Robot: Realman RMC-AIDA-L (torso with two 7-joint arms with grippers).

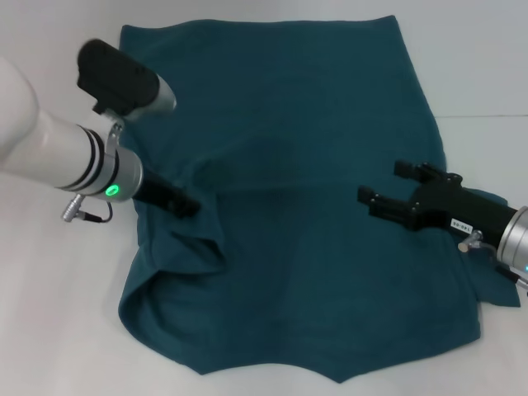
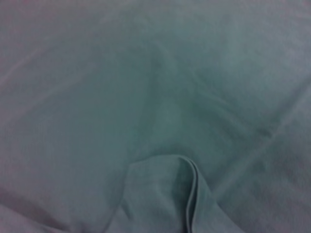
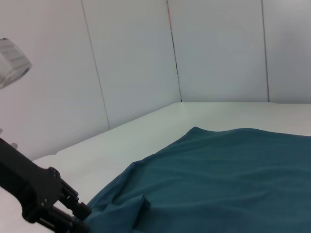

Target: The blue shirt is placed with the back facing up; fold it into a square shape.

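Locate the blue shirt [image 1: 305, 239] first: in the head view it lies spread over the white surface [image 1: 49, 313] and fills most of the frame, its straight hem toward 12 o'clock and its ragged lower edge toward 6 o'clock. No printed letters show on the upper side.

Check the left claw [image 1: 186, 204] at about 9 o'clock of the shirt's centre. It sits low on the fabric, where the cloth is bunched. A folded flap [image 1: 194, 247] of the shirt's left side curls up just below it, toward 7 o'clock. You cannot tell from any view whether this claw is wide, narrow or gripping the fabric: the head view shows only its dark tip against dark cloth.

Check the right claw [image 1: 384, 188] at about 3 o'clock. It hangs above the shirt with its two black fingers [image 1: 388, 208] spread wide and nothing between them. They point toward the shirt's centre.

Note what each wrist view adds. The left wrist view shows only fabric at close range: a doubled, stitched edge [image 2: 192, 194] rises in a ridge out of smooth cloth. It shows none of that arm's own fingers. The right wrist view looks across the shirt [image 3: 218, 184] from low down and shows the white wall panels [image 3: 218, 48] beyond the surface, which the head view does not. It also shows the left claw [image 3: 77, 216] farther off, at the rumpled edge of the cloth.
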